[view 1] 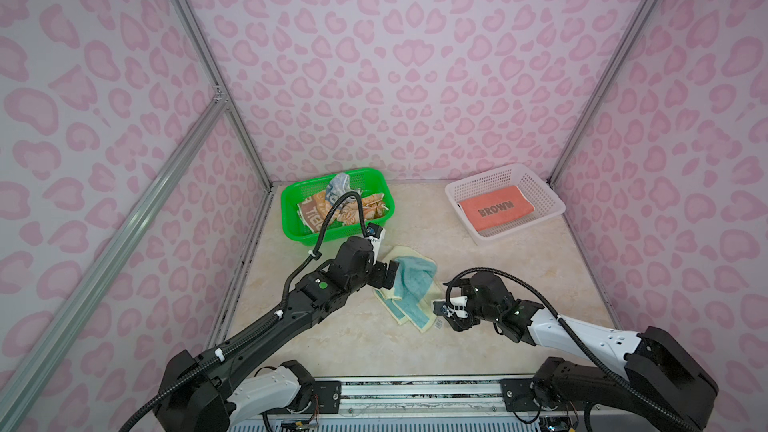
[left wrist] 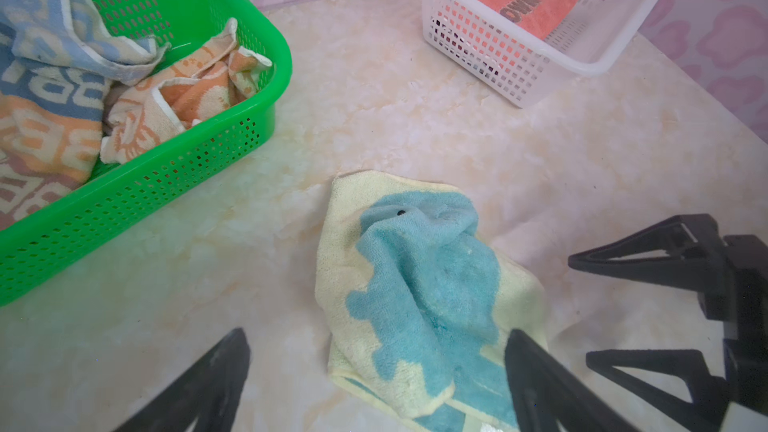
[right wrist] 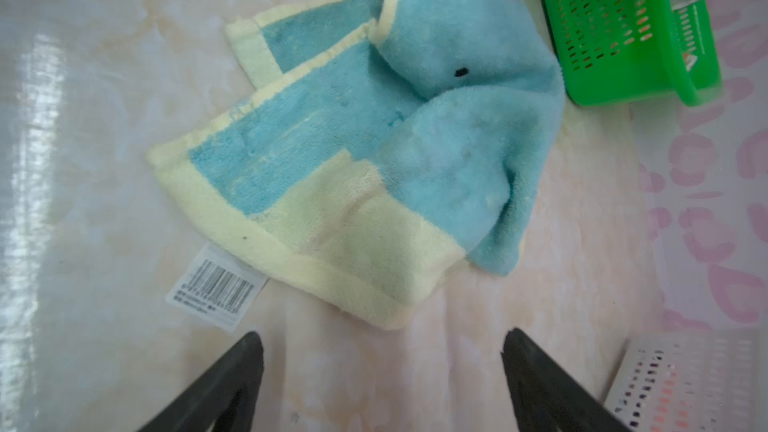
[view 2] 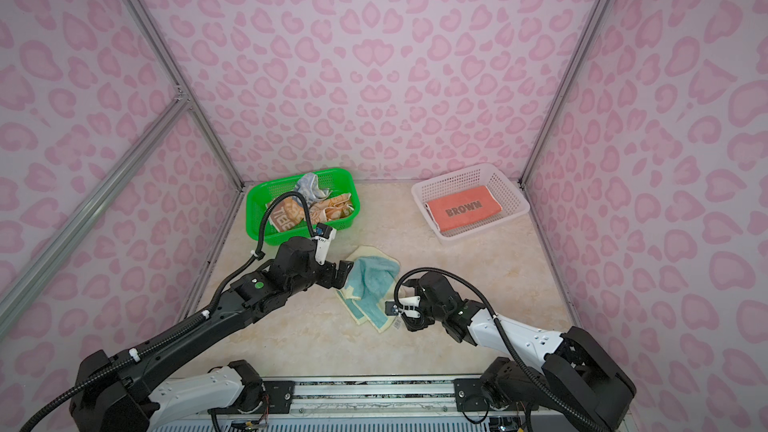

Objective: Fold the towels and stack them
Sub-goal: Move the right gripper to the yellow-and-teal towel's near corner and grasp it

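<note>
1. Left end effector [left wrist: 379,336]: fingers spread, pinching nothing. One finger is over the edge of the yellow-blue towel [left wrist: 415,284]; can't tell if it touches.
2. Right end effector [right wrist: 381,337]: spread, empty, just short of the towel's corner. Barcode tag [right wrist: 216,286] is right ahead of it.
3. Yellow-blue towel lies crumpled on the tabletop [view 1: 498,284], between both end effectors.
4. Green basket [left wrist: 166,189] is beyond the left end effector and holds the striped towel [left wrist: 45,118] and orange towel [left wrist: 187,93], both loose.
5. White basket [view 1: 511,172] is well beyond the right end effector, with the coral towel [view 1: 496,207] folded inside.
</note>
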You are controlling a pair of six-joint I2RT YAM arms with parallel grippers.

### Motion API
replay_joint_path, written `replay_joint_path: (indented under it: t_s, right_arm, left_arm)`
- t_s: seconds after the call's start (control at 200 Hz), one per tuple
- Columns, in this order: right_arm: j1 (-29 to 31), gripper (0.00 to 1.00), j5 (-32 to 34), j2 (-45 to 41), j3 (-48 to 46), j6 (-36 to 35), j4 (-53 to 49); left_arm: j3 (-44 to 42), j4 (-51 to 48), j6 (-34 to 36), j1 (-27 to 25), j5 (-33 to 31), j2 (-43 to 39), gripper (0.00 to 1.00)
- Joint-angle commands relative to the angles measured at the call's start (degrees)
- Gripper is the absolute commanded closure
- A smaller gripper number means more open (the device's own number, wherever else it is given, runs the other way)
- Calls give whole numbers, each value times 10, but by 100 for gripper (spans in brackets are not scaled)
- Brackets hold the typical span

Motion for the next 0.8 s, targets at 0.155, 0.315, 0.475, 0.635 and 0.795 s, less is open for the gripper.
replay_joint_path:
  t_s: [0.155,0.315,0.475,0.635,0.795]
  right_arm:
    - [34,20,-28,70,49,-46,-78]
    - [43,31,-30,107,82,-50,-111]
    - [50,37,-25,147,126,-55,-157]
    - [62,47,-6,187,172,-55,-210]
    - [69,76,-2,226,211,-61,-252]
  left_arm:
    - [-11,17,-23,8,-26,-17,3]
    - [-18,19,-23,13,-35,-23,3]
    - [-24,16,-21,17,-41,-30,3]
    - [-29,12,-19,18,-49,-41,3]
    - [-39,12,-15,20,-57,-54,3]
